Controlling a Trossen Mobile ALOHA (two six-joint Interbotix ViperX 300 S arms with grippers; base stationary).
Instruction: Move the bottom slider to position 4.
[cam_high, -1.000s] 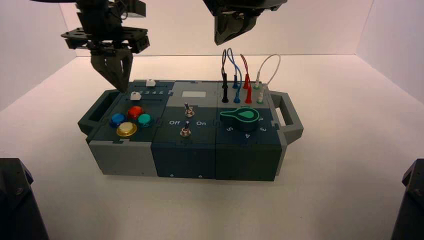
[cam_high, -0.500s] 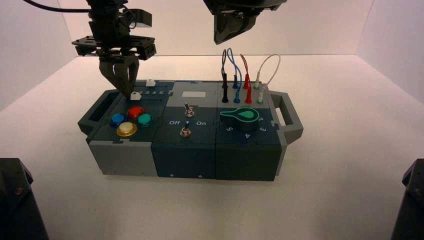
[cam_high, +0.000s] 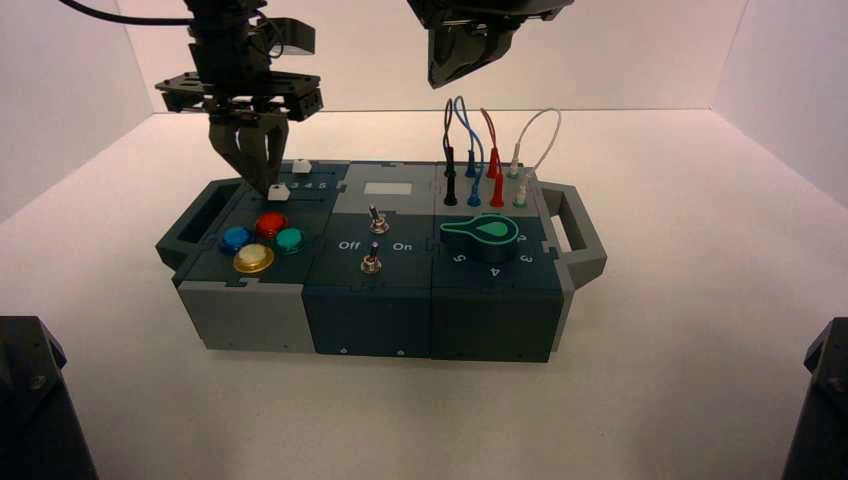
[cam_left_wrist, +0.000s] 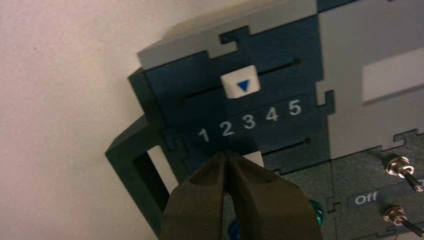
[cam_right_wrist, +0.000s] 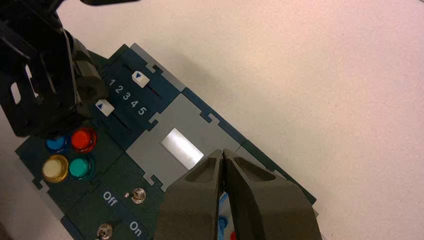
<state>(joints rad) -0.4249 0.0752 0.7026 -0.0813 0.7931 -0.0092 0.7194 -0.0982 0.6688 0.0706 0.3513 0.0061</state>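
The bottom slider (cam_left_wrist: 253, 159) is a small white cube on the dark teal track below the numeral row 1 2 3 4 5. Only part of it shows past my left fingers; it lies roughly below the 2 and 3. Position 4 (cam_left_wrist: 271, 114) is further along the row from the knob. My left gripper (cam_left_wrist: 226, 154) is shut, its tips against the knob's side nearer numeral 1. From above, the left gripper (cam_high: 266, 183) stands over the box's left end beside the bottom slider (cam_high: 278, 190). The right wrist view shows the same knob (cam_right_wrist: 104, 107) and numeral 4 (cam_right_wrist: 134, 104).
The twin top slider (cam_left_wrist: 240, 82) sits above the numeral 3. Coloured buttons (cam_high: 262, 240), two toggle switches (cam_high: 373, 240), a green knob (cam_high: 480, 232) and plugged wires (cam_high: 485, 150) fill the rest of the box. My right gripper (cam_high: 445, 80) hangs shut above the box's back.
My left gripper has moved right and down from beside the box's left end to the bottom slider. The knob has shifted slightly right. The right arm has not moved.
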